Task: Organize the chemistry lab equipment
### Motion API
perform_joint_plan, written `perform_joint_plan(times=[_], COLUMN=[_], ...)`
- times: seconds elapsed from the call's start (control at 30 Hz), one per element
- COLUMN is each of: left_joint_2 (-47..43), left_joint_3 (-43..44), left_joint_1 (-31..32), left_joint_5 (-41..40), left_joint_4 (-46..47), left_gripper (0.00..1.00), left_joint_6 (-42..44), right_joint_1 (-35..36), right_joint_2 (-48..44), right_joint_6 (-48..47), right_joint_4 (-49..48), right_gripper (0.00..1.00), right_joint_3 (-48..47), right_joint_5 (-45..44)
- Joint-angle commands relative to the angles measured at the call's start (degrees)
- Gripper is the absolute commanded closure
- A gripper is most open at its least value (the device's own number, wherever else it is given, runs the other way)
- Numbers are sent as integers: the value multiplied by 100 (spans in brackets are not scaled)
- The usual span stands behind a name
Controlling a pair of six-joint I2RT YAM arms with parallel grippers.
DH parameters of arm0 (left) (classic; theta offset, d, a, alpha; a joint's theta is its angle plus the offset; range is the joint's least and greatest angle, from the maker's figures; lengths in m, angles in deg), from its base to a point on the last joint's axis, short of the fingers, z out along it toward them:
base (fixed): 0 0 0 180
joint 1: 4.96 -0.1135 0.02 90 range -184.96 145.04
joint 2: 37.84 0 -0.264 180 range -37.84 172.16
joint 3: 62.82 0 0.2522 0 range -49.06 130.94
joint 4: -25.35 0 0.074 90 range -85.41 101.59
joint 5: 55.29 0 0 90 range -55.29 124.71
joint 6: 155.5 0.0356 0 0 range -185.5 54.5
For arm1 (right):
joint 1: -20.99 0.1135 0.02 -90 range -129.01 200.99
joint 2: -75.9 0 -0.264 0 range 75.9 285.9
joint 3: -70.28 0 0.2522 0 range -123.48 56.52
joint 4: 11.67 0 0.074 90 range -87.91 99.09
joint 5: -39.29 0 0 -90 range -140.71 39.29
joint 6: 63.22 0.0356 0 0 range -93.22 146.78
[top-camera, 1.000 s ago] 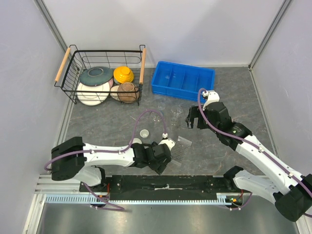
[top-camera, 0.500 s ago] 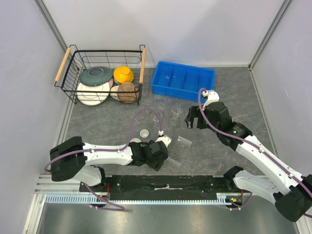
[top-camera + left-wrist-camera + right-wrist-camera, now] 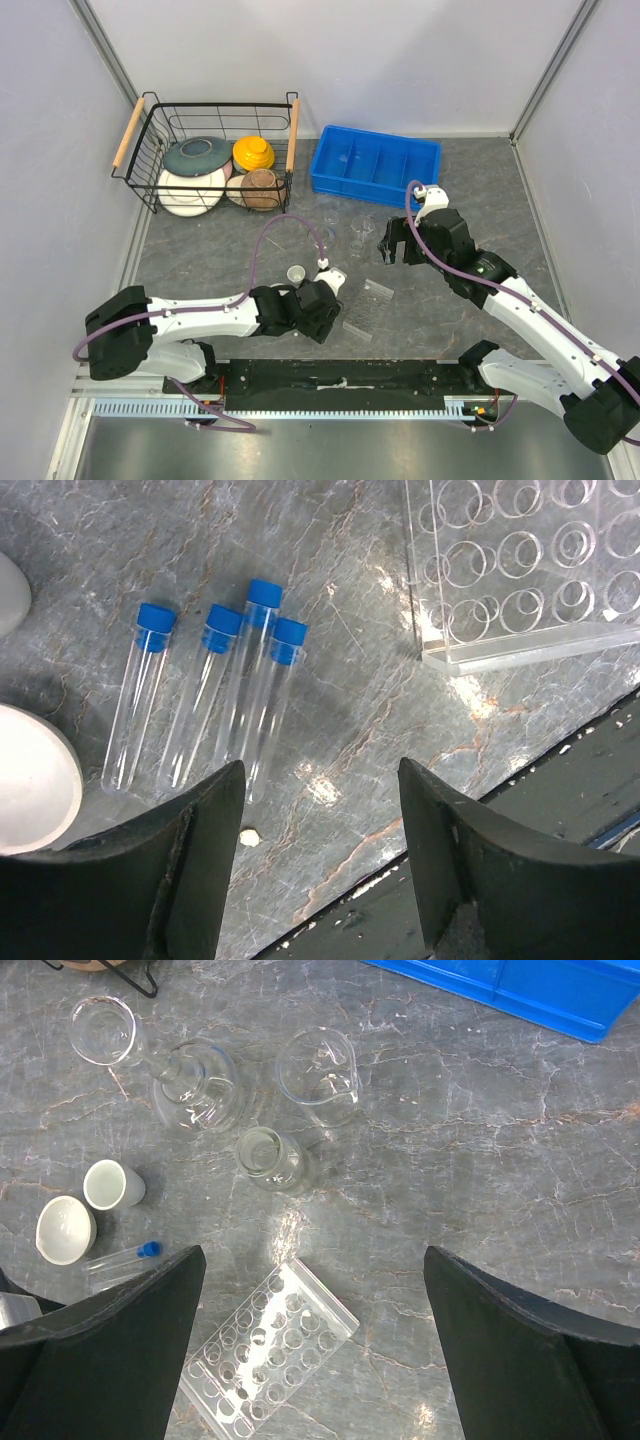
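Several clear test tubes with blue caps lie side by side on the grey table, just ahead of my left gripper, which is open and empty above them. A flat clear gridded rack lies to their right; it also shows in the top view and in the right wrist view. My right gripper is open and empty, high over the table behind the rack. Beyond it stand a flask and two beakers. Two small white cups sit at the left.
A blue divided bin stands at the back centre. A wire basket holding coloured bowls and plates stands at the back left. The black base rail runs along the near table edge, close behind the left gripper.
My left arm has swung its gripper a little left and away from the near edge, uncovering more of the rack. The right arm has not moved.
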Motion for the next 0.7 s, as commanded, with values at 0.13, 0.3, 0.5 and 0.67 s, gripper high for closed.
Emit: perform_joint_plan(times=[0.13, 0.3, 0.5, 0.67], left_joint_2=[221, 301, 309, 371], left_joint_3=[-33, -68, -121, -147], left_joint_1=[-94, -103, -103, -103], left_joint_5=[55, 126, 196, 337], left_joint_4=[260, 356, 418, 488], left_gripper=[31, 33, 35, 39], left_joint_6=[195, 169, 125, 81], right_joint_1=[19, 19, 19, 19], right_joint_2=[-33, -50, -42, -33], right_joint_6=[-93, -93, -93, -93], right_joint_4=[-189, -171, -163, -171], right_gripper=[2, 2, 2, 2], right_joint_3=[5, 22, 31, 40], right_joint_5=[74, 74, 92, 127])
